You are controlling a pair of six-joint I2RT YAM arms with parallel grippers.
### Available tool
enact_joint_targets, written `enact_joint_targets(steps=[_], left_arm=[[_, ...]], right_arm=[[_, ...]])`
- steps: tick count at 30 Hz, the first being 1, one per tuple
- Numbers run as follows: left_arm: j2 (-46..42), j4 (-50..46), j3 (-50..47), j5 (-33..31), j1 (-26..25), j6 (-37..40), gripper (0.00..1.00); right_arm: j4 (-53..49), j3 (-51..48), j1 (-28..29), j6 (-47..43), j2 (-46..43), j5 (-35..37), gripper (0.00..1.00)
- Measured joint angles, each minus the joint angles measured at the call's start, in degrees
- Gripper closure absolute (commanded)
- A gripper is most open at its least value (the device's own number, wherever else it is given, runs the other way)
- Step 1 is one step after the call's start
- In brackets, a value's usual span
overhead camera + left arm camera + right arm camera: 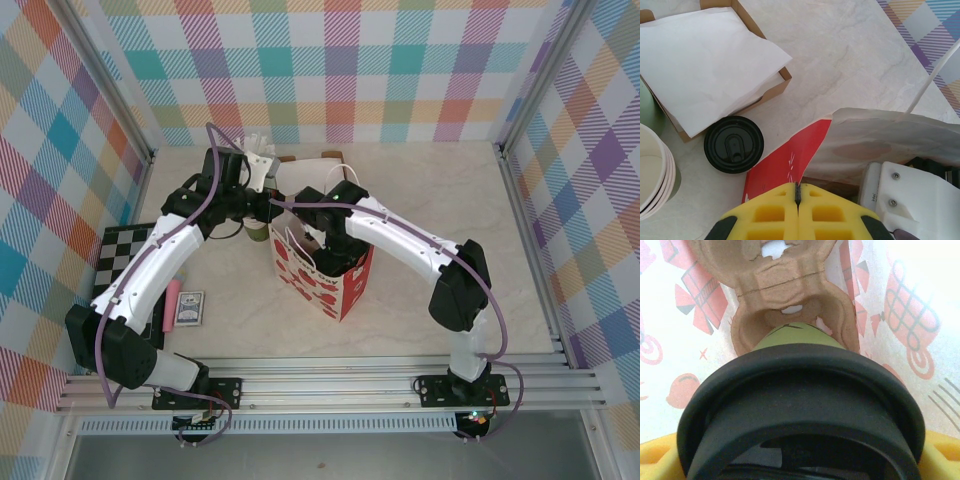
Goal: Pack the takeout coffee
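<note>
Right gripper (337, 243) reaches down into the gift bag (345, 288); its fingertips are hidden from above. In the wrist view, yellow pads (655, 460), cropped at the corners, clamp the takeout coffee (800, 400) by the lid. The cup hangs over the cardboard carrier (785, 290), probably not seated. Left gripper (798, 196) fingers are pressed together beside the bag.

A black-and-white chequered board (115, 255) lay at nine o'clock on the pale table (450, 200), a pink oblong block (171, 305) and a small dark patterned box (189, 309) at its five o'clock, a paper-lined brown cardboard tray (783, 80) near twelve.
</note>
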Motion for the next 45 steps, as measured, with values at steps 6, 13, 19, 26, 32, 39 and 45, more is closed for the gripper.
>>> enact_joint_targets(steps=[6, 13, 19, 26, 32, 39, 45], left_arm=[[0.00, -0.04, 0.00, 0.00, 0.00, 0.02, 1.00], [0.00, -0.09, 0.00, -0.02, 0.00, 0.02, 1.00], [0.00, -0.07, 0.00, 0.00, 0.00, 0.02, 1.00], [0.00, -0.07, 0.00, 0.09, 0.00, 0.02, 1.00], [0.00, -0.07, 0.02, 0.33, 0.00, 0.02, 1.00], [0.00, -0.07, 0.02, 0.57, 0.00, 0.02, 1.00], [0.02, -0.11, 0.02, 0.59, 0.00, 0.02, 1.00]], right_arm=[[0.96, -0.52, -0.26, -0.42, 0.00, 0.02, 0.41], [1.57, -0.79, -0.37, -0.42, -0.02, 0.20, 0.41], [1.51, -0.79, -0.59, -0.37, -0.02, 0.90, 0.41], [0.02, -0.79, -0.59, 0.72, -0.02, 1.51, 0.41], [-0.37, -0.79, -0.59, 1.14, -0.02, 1.68, 0.41], [2.64, -3.89, -0.74, 1.09, -1.25, 1.75, 0.42], [5.51, -5.86, -0.76, 0.90, -1.86, 2.12, 0.42]])
